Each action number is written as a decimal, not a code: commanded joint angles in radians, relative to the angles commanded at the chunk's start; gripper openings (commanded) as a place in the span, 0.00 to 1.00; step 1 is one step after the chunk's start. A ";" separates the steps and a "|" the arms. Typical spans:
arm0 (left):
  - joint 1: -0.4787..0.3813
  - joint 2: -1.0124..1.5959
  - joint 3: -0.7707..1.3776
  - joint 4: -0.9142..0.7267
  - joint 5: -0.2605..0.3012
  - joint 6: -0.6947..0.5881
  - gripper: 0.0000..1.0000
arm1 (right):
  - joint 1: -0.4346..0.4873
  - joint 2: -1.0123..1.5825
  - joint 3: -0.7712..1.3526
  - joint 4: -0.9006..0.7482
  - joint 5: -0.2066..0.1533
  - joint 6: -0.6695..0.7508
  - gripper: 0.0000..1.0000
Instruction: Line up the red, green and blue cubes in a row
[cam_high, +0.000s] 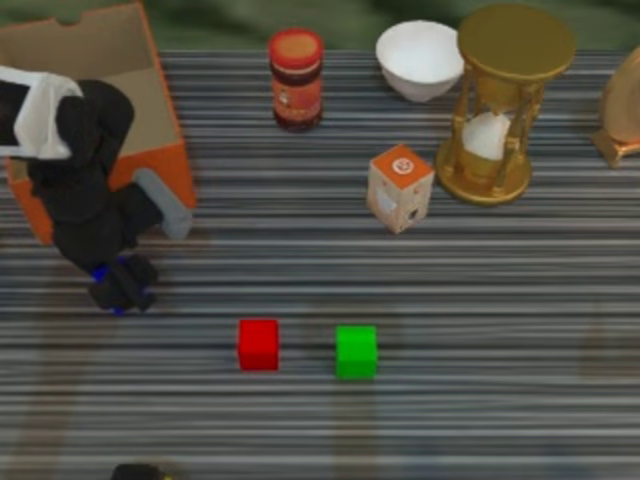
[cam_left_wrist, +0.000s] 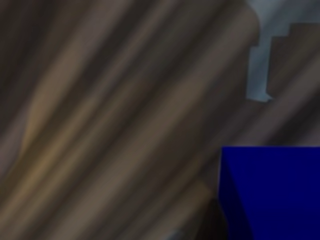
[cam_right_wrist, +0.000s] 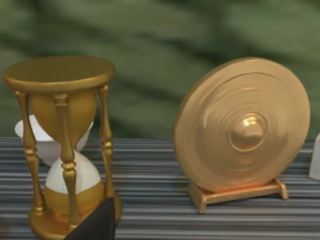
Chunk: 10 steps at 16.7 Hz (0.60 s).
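The red cube (cam_high: 258, 344) and green cube (cam_high: 356, 351) sit near each other on the counter (cam_high: 480, 300), 2 of 3 roughly in line. The left tool (cam_high: 120, 285), left of them, grasps the blue cube (cam_left_wrist: 272, 192), which has yet to join the row; the right tool is out of view.

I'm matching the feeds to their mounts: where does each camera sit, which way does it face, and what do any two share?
Top view: above the table, facing down on the red cube, green cube and left gripper.
Left wrist view: on the left arm, close over the blue cube; arm parts visible.
Right wrist view: on the right arm, facing level at the hourglass and gong.
Shared: the hourglass also appears from above.
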<state>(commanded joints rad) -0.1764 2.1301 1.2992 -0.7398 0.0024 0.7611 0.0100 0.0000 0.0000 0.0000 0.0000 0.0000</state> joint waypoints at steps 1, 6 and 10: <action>0.000 0.000 0.000 0.000 0.000 0.000 0.00 | 0.000 0.000 0.000 0.000 0.000 0.000 1.00; 0.000 0.000 0.000 0.000 0.000 0.000 0.00 | 0.000 0.000 0.000 0.000 0.000 0.000 1.00; 0.001 -0.027 0.014 -0.031 0.008 -0.006 0.00 | 0.000 0.000 0.000 0.000 0.000 0.000 1.00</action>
<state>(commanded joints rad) -0.1759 2.1032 1.3136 -0.7709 0.0109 0.7553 0.0100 0.0000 0.0000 0.0000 0.0000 0.0000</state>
